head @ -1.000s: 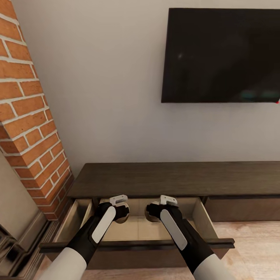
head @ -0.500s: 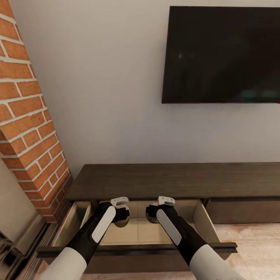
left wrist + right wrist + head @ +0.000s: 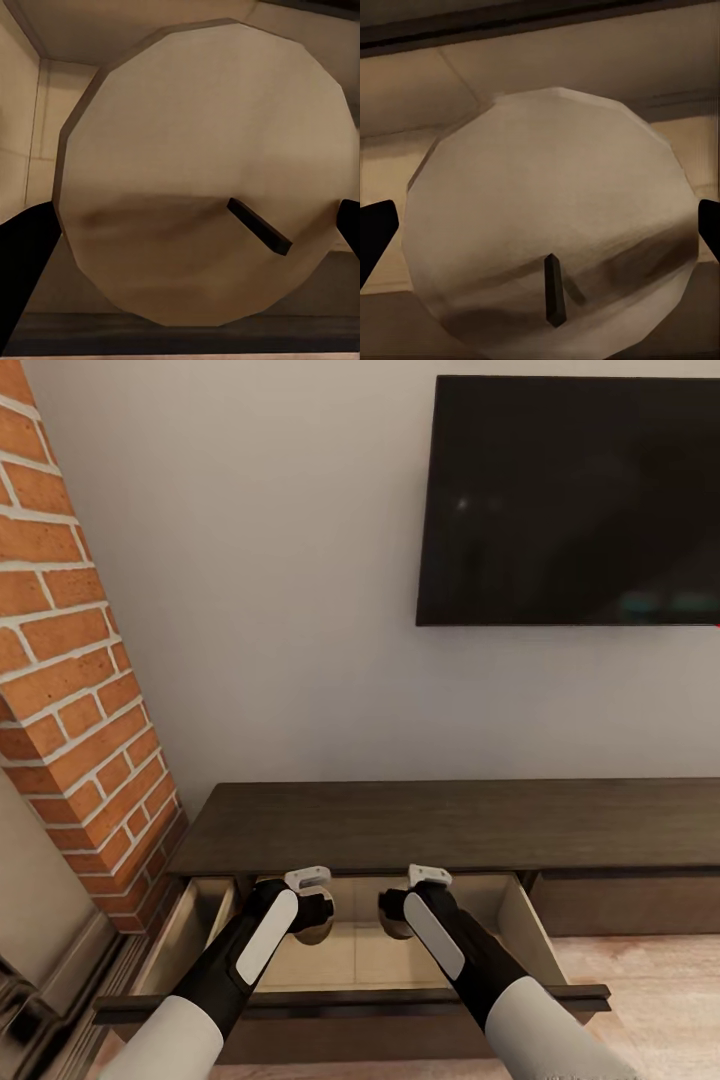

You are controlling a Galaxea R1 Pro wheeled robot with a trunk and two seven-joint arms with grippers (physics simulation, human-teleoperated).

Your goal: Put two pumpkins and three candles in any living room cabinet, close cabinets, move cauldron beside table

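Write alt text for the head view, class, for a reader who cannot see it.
Two black-and-white arms reach into the open drawer of a long dark-brown cabinet, each gripper, left and right, holding a pale round candle over the light interior. A black TV hangs on the wall above; a brick column rises beside the cabinet.
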